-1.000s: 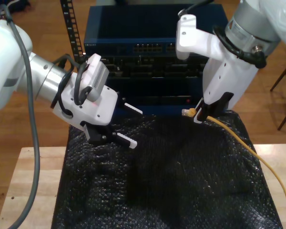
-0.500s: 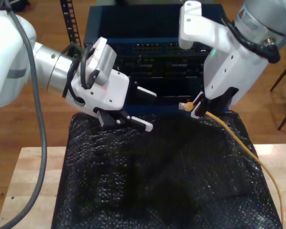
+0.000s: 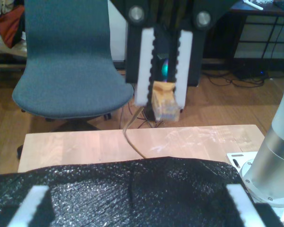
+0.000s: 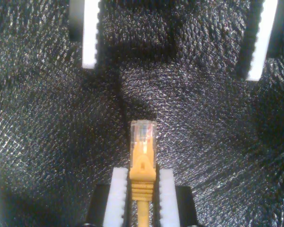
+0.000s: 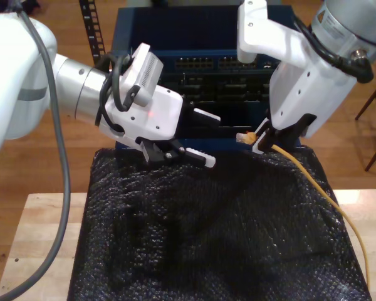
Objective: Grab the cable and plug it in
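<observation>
The cable (image 5: 323,191) is thin and yellow-orange, and runs off to the exterior view's lower right. Its clear plug (image 5: 242,136) sticks out of my second gripper (image 5: 258,142), which is shut on the pale yellow boot above the black mat's far edge. In the second wrist view the plug (image 4: 143,135) points out past my second gripper (image 4: 142,171). My first gripper (image 5: 214,139) is open, level with the plug and a short way to its left in the exterior view. The first wrist view looks across my first gripper (image 3: 136,189) at the held plug (image 3: 164,103).
A black bubble-wrap mat (image 5: 207,244) covers a wooden table (image 5: 44,238). Behind it stands a blue rack unit (image 5: 203,37) with rows of ports (image 5: 194,63). A grey chair (image 3: 68,61) stands beyond the table, and an arm's base (image 3: 272,165) stands on the table.
My first gripper has risen and moved toward the exterior view's right, closing on the plug. My second gripper has lifted a little with the cable still in it.
</observation>
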